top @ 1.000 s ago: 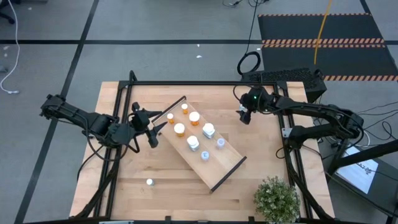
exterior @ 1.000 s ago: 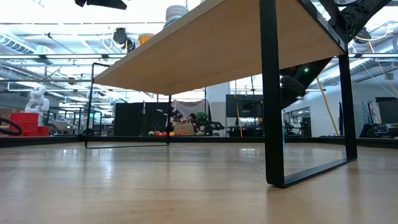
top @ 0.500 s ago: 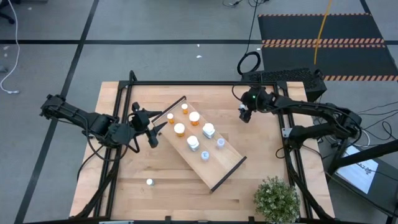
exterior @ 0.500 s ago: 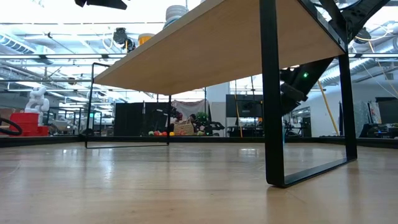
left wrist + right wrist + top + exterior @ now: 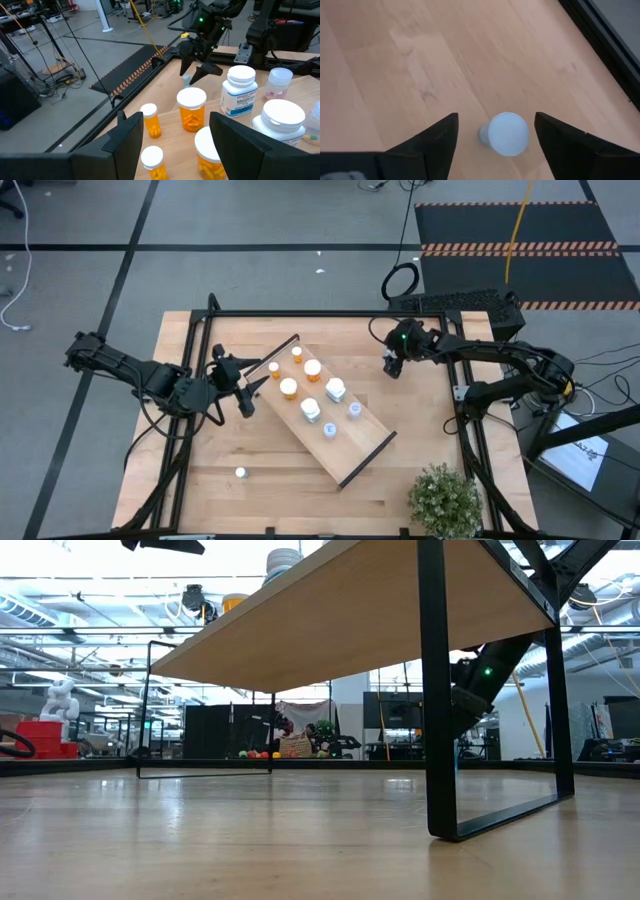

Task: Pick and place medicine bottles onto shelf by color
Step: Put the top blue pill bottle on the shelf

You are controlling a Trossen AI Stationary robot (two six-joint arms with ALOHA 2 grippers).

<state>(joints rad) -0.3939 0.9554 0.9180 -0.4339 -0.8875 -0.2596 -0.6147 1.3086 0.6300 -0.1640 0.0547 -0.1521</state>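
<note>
The shelf [image 5: 362,442] lies slantwise on the table's middle. On it stand several medicine bottles, orange ones [image 5: 289,388] toward its far left end and pale ones [image 5: 335,389] toward its middle. My right gripper [image 5: 496,116] is open over the table's far right. It points down at a slant, with a finger on either side of a small white-capped bottle [image 5: 507,133] that stands on the wood, and touches nothing. My left gripper [image 5: 252,387] waits open at the shelf's far left end, facing the orange bottles [image 5: 191,110]. Another small bottle [image 5: 240,473] stands near the table's left front.
A potted plant [image 5: 443,500] stands at the table's near right corner. Black frame rails [image 5: 300,313] run along the table's edges. In the low view, the shelf's dark leg [image 5: 437,690] rises in front of my right gripper.
My right gripper has come down a little toward the small bottle on the table's far right and tipped slightly further downward. The bottles and the shelf have stayed where they were.
</note>
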